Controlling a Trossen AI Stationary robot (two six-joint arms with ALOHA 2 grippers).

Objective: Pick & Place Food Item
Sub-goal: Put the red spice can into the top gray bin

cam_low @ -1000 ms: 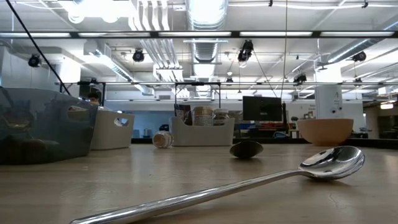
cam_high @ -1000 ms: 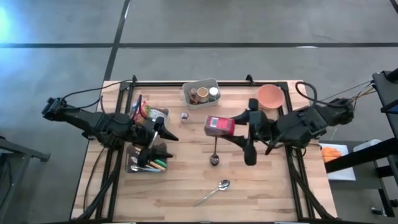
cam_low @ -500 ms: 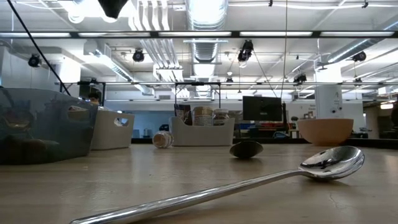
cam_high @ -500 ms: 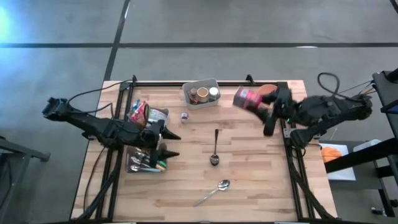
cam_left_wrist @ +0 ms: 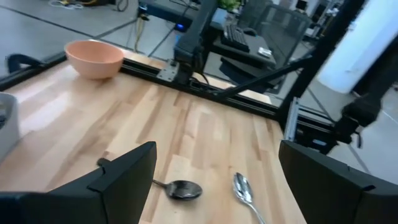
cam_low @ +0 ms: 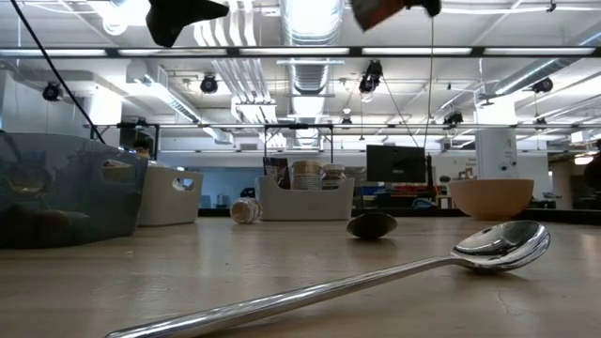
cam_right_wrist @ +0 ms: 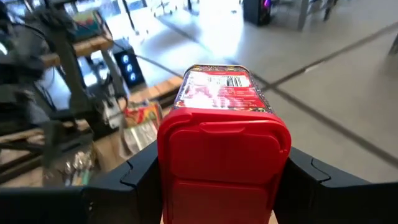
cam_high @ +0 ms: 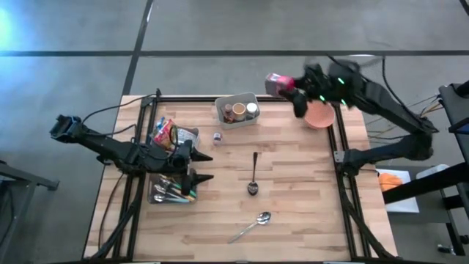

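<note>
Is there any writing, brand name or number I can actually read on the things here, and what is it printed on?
No text can be read as it stands.
Red container, held in the right claw: a printed label with a barcode, lettering too blurred to read.
Snack packet in the bin by the left claw: colourful print, too small to read.
Jars in the grey tray: no legible labels.

The tin (cam_right_wrist: 222,146) in the right gripper (cam_right_wrist: 221,180) shows a bright red lid and a red-and-white printed label with a barcode. A salmon-pink bowl (cam_high: 319,114) sits on the pale blond wood table (cam_high: 293,198), near a light grey bin (cam_high: 236,108). One shiny silver spoon and one dark spoon lie there, and a red-and-yellow packet (cam_high: 164,134).
</note>
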